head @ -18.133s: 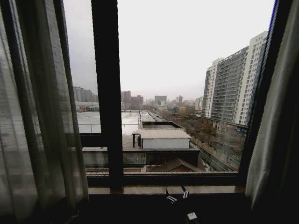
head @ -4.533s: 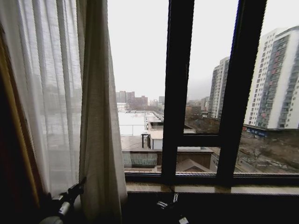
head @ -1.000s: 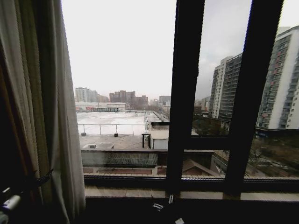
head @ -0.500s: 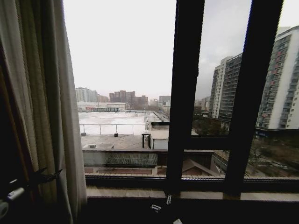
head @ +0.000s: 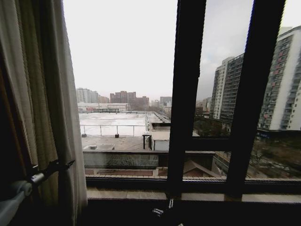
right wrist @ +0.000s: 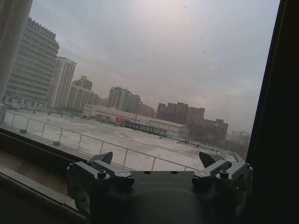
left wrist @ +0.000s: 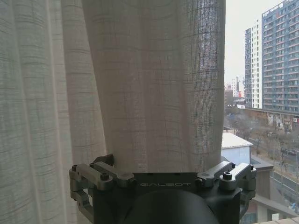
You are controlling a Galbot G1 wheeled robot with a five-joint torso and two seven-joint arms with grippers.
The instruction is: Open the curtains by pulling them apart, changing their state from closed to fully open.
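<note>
Nearest, at the lower left of the head view, the left gripper (head: 63, 165) reaches toward the gathered sheer curtain (head: 49, 117) with its fingers spread wide and nothing held; from its wrist the curtain (left wrist: 140, 84) hangs just ahead, apparently untouched. The right gripper (right wrist: 159, 161) sits low near the middle, likewise wide open and empty, facing the glass. Beyond, the window sill (head: 197, 194) and the black window frame (head: 186, 94) stand bare — this panel is bunched hard against the left edge. Farther off lie rooftops and towers. The left side looks close to fully open — any next move would call for checking the right-hand panel, which lies outside the head view
</note>
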